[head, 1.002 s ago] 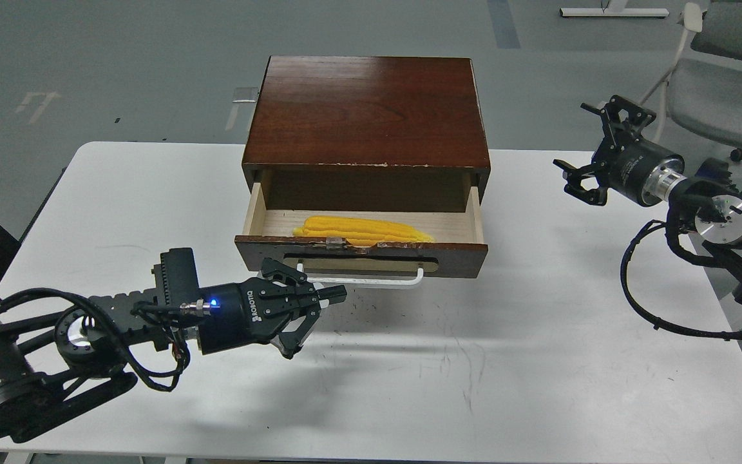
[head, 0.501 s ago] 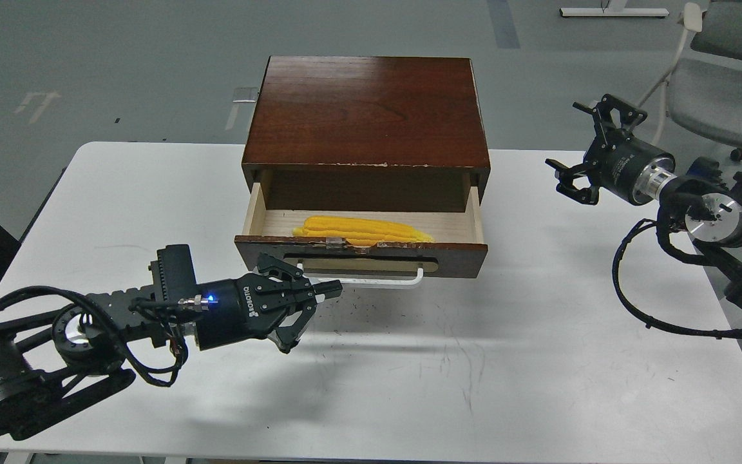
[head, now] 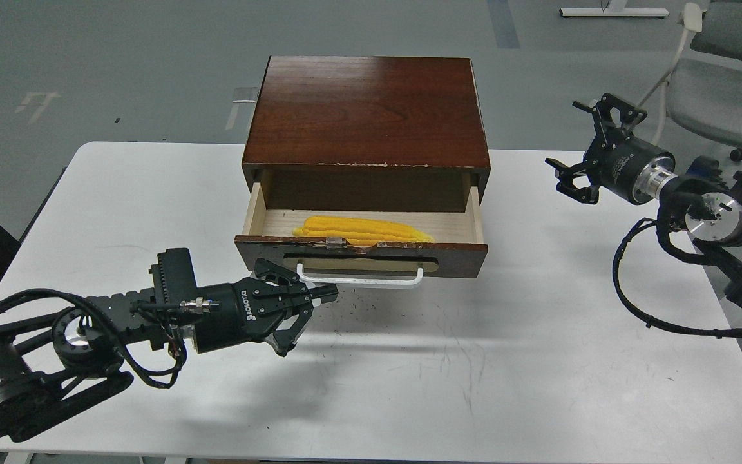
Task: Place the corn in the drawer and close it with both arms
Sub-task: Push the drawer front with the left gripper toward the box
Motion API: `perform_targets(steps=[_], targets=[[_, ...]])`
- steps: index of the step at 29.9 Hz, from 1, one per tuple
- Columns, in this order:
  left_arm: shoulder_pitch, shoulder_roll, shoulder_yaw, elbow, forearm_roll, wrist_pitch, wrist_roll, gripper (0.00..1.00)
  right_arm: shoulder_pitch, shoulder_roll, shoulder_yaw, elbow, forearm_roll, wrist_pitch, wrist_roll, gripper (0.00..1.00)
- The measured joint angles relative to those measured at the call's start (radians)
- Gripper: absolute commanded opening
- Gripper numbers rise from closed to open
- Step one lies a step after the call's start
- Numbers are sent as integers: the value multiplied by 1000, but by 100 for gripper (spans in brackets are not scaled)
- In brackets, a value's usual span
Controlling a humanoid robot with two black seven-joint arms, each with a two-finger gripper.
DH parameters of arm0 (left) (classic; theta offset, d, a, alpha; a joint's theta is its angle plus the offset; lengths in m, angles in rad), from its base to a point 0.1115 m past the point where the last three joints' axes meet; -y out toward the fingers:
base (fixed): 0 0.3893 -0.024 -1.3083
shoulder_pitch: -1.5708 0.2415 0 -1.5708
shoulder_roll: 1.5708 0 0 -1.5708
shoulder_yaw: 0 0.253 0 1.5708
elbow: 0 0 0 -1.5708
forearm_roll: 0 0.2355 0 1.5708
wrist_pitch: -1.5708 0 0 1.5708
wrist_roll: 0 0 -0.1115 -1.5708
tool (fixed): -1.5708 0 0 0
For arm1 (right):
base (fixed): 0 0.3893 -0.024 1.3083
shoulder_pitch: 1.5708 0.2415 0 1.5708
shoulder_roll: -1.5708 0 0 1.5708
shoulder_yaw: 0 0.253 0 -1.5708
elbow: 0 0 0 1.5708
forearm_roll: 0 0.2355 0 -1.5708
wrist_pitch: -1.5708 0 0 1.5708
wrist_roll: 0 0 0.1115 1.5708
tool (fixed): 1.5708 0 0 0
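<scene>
The drawer (head: 458, 256) stands pulled out of the dark wooden cabinet (head: 364, 109), its pale inside showing. The yellow corn (head: 361, 230) lies lengthwise inside it, just behind the drawer front. The white bar handle (head: 371, 280) hangs on the front. My left gripper (head: 332, 294) is shut and empty, its tips just below and in front of the handle's left end. My right gripper (head: 563, 133) is open and empty, held in the air to the right of the cabinet, well apart from it.
The white table (head: 474, 361) carries the cabinet at its back middle. A grey chair (head: 719, 84) stands behind the table's right corner, close to my right arm. Black cables (head: 641, 309) hang from the right arm over the table's right edge.
My left gripper has barely moved. My right gripper moved slightly left, then stayed still. Drawer and corn have not moved.
</scene>
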State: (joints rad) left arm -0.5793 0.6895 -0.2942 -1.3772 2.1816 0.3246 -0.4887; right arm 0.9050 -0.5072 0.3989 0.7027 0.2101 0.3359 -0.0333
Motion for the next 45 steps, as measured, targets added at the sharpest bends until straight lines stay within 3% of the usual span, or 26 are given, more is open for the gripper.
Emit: perform_targets(steps=[14, 45], targets=[[-20, -37, -17, 28, 0, -2, 12, 0, -6, 4, 0, 0, 0, 0, 1, 96], [-159, -218, -11, 325, 0, -6, 0, 0, -23, -17, 0, -2, 0, 8, 1, 97]])
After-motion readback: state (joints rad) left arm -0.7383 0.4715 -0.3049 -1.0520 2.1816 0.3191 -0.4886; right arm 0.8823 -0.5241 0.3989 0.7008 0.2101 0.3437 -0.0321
